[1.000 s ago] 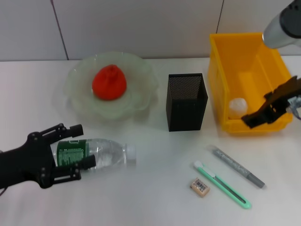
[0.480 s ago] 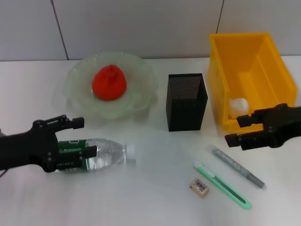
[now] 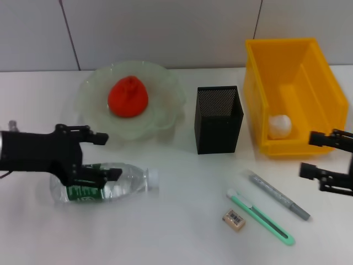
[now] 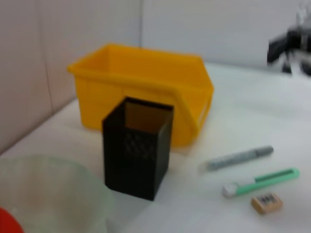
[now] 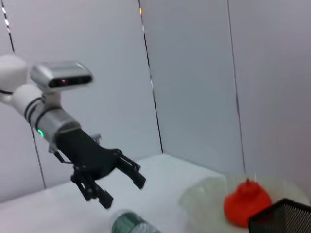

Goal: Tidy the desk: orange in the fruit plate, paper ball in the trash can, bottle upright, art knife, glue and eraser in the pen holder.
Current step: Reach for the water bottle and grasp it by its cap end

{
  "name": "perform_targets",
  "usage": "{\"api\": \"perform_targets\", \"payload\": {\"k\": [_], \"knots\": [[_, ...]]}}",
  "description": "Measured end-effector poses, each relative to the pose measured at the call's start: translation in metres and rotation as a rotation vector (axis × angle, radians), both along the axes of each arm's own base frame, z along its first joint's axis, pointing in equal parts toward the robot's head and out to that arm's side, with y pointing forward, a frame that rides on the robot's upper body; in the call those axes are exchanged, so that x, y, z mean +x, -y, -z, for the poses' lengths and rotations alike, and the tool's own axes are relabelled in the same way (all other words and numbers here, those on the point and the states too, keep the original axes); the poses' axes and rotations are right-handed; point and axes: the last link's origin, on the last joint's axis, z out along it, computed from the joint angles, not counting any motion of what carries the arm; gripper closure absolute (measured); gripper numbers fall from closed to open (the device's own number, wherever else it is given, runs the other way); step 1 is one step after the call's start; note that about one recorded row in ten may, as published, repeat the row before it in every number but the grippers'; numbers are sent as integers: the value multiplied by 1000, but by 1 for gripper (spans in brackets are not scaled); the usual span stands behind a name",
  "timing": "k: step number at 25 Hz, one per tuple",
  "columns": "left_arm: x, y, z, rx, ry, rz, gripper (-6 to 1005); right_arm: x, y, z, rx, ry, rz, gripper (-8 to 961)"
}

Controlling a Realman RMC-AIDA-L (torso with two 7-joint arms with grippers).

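The clear bottle (image 3: 118, 185) lies on its side at the front left, cap toward the middle. My left gripper (image 3: 107, 155) hovers open over its label end, the lower finger overlapping it. The orange (image 3: 127, 96) rests in the pale green fruit plate (image 3: 94, 118). A white paper ball (image 3: 279, 126) sits inside the yellow trash can (image 3: 309, 66). Open and holding nothing, my right gripper (image 3: 310, 154) stands at the right edge, beside the grey glue stick (image 3: 278, 194). The green art knife (image 3: 259, 216) and the eraser (image 3: 234, 218) lie in front of the black pen holder (image 3: 218, 118).
In the left wrist view the pen holder (image 4: 138, 148) stands before the trash can (image 4: 146, 82), with the glue (image 4: 240, 158), knife (image 4: 262, 180) and eraser (image 4: 266, 202) off to the right. A wall runs behind the table.
My right arm came out of the trash can and moved to the table's right edge. The left gripper turned and reached further over the bottle, which stayed where it was.
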Motion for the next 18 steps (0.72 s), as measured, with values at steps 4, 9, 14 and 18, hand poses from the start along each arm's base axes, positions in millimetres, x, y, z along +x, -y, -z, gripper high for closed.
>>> {"api": "perform_targets", "payload": {"k": [4,9,14,18], "knots": [[31,-3,8,-57,-140,46,159,8,17,0,23,-30,-48,187],[61,-8,29,-99,-321,69,159,10,31,11,-54,-6,-106,187],[82,-15,45,-106,-409,90,160,14,35,20,-117,14,-93,188],[99,-19,66,-120,-477,130,161,17,35,22,-117,4,-75,188]]}}
